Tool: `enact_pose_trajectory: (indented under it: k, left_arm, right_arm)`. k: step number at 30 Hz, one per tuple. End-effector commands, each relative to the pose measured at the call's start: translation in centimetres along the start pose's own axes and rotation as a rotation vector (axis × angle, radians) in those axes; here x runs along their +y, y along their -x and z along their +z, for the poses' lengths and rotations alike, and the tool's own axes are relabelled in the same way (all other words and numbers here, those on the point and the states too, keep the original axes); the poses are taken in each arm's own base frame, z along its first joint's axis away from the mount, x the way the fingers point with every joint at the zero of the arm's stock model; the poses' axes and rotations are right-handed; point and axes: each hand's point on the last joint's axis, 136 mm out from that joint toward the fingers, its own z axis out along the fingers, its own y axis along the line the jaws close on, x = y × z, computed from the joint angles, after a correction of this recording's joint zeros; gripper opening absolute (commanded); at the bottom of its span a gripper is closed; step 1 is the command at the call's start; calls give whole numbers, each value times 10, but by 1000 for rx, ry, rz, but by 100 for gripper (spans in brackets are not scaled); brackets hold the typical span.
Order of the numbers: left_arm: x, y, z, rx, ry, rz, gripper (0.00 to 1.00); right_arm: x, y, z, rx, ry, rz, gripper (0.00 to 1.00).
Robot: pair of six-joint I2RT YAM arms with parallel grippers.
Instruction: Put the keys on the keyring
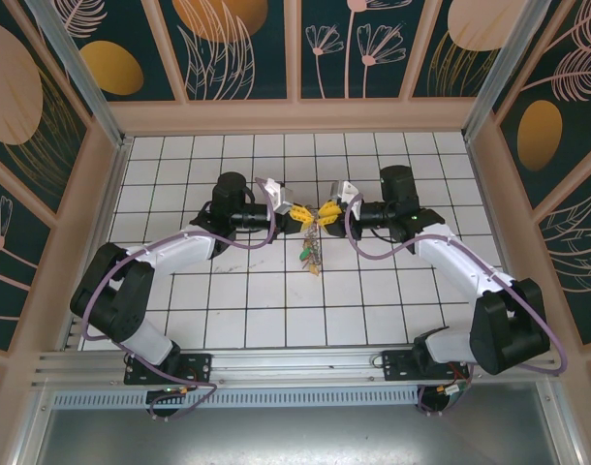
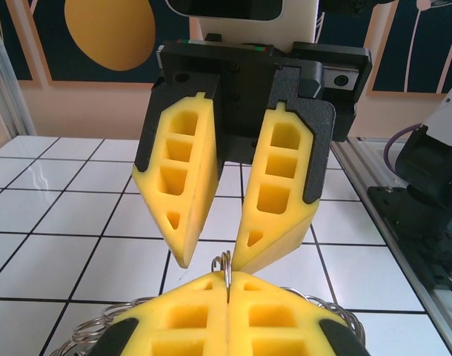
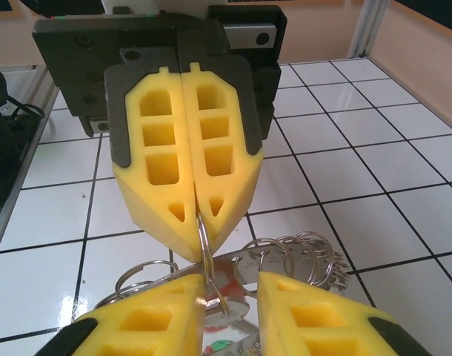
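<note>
Keys (image 1: 311, 254) hang over table (image 1: 228, 310) centre, 6 o'clock from hands' meeting point. Left hand (image 3: 198, 225), at 9 o'clock, clamped on keyring (image 3: 204, 248); ring upright, edge-on toward right hand (image 3: 231, 293). Right hand at 3 o'clock, jaws narrowly parted astride ring and key heads. Both arms equally near.

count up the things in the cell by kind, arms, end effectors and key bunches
arms: 2 (left arm, right arm)
end effectors: 2 (left end effector, right end effector)
key bunches: 1 (key bunch, single keys too small to count)
total: 5
</note>
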Motion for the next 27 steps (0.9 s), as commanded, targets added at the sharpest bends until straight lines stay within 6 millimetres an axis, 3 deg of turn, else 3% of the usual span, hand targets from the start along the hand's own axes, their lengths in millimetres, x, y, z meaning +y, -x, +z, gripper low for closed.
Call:
enact_pose_trajectory:
  k: [1, 9, 14, 16, 20, 22, 27]
  left_arm:
    - [-1, 15, -2, -27, -5, 57, 0]
    - [-1, 13, -1, -25, -5, 49, 0]
    - [0, 13, -1, -25, -4, 49, 0]
    - [-1, 13, -1, -25, -5, 49, 0]
    - [2, 7, -1, 15, 11, 52, 0]
    - [5, -4, -1, 79, 21, 55, 9]
    - [13, -27, -2, 253, 32, 49, 17]
  right_arm:
    - [6, 18, -2, -48, 34, -47, 24]
    - [9, 22, 5, -60, 60, -53, 22]
    - [6, 18, 7, -46, 45, -50, 11]
    - [4, 15, 7, -33, 35, -51, 1]
    - [1, 12, 6, -1, 14, -50, 0]
    - [-1, 12, 5, 20, 0, -51, 0]
    - [-4, 12, 9, 94, -14, -47, 0]
